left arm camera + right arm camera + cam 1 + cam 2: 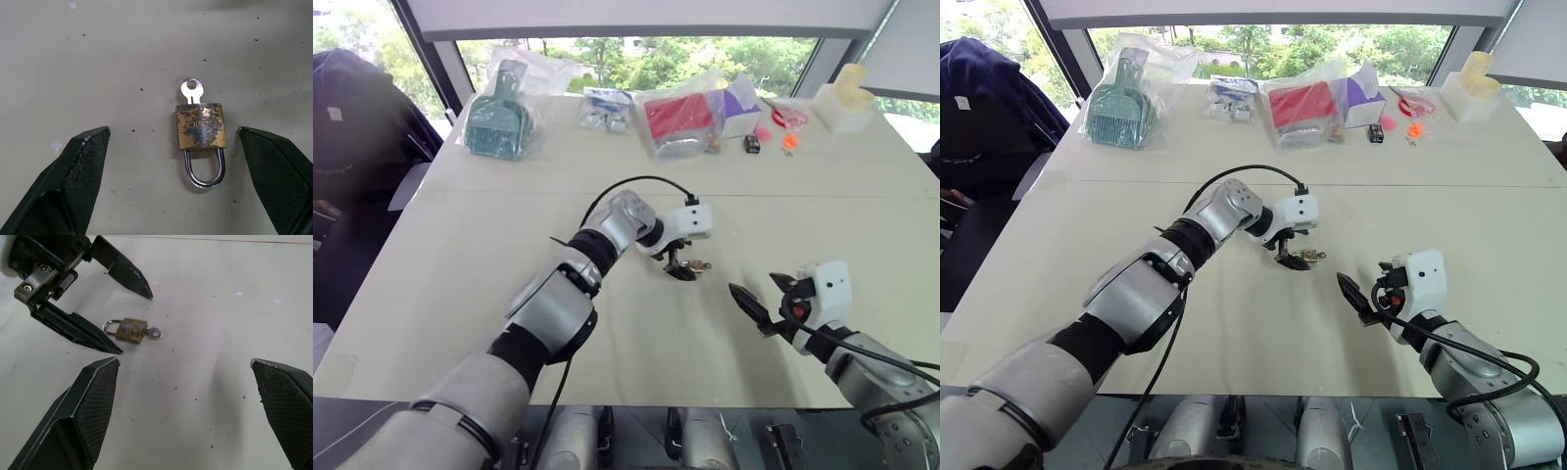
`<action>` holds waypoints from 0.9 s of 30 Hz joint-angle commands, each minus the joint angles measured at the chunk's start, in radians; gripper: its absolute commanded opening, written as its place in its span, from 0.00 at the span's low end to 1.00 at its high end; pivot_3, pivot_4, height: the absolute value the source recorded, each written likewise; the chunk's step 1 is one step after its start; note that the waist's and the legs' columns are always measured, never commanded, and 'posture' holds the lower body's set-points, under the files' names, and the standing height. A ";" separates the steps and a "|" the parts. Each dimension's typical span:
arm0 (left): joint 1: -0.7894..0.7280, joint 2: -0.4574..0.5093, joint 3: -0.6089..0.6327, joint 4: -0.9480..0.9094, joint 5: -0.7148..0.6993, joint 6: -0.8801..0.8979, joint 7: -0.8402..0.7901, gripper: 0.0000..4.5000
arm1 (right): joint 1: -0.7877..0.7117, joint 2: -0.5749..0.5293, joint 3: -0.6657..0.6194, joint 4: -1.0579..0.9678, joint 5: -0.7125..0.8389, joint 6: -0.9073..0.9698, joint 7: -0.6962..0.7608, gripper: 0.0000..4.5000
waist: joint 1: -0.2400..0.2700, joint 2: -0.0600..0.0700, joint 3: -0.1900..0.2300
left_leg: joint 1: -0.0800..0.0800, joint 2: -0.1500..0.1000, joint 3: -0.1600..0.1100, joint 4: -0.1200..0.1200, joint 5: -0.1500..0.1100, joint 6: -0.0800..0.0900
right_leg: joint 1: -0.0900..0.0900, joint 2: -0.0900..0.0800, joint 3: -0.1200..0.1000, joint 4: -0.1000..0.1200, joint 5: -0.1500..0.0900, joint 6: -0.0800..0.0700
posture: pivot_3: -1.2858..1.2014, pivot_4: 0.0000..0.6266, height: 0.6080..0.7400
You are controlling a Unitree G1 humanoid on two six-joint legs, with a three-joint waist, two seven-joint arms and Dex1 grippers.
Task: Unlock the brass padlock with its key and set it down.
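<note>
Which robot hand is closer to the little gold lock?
Left. The left tool hangs right over the padlock, open fingers either side, not touching. The right tool is open too, off to the side nearer the robot.

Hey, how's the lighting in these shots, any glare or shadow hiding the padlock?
Left wrist view: even light, the brass padlock and its key sharp, no glare. Right wrist view: soft shadows under the open left gripper, lock still clear. Eye views: bright windows behind, tabletop evenly lit, padlock tiny.

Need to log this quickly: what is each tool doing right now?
Left tool: open, holding nothing, over the brass padlock.
Right tool: open, empty.
</note>
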 commanded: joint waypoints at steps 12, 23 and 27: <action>0.146 0.024 0.014 -0.160 0.039 0.069 -0.050 0.17 | -0.089 0.013 0.030 0.017 -0.002 0.004 -0.010 0.98 | -0.002 0.000 -0.002 | 0.003 0.000 -0.001 0.000 0.000 0.000 | 0.004 0.000 -0.001 -0.001 0.000 0.000 | 0.52 0.24 0.96; 0.409 0.325 0.294 -1.028 -0.329 0.115 -0.187 0.17 | -0.223 0.131 -0.047 0.015 0.412 0.060 -0.013 0.98 | -0.029 0.002 -0.002 | 0.001 0.001 -0.001 -0.002 0.001 -0.002 | -0.002 0.000 0.000 0.004 0.000 0.000 | 0.52 0.24 0.96; 0.491 0.365 0.299 -1.213 -0.346 0.151 -0.124 0.17 | -0.309 0.145 -0.050 0.047 0.578 0.038 -0.061 0.98 | -0.027 0.002 -0.002 | 0.002 0.000 -0.001 0.000 0.001 -0.002 | 0.001 -0.001 0.000 0.003 0.000 -0.001 | 0.52 0.24 0.96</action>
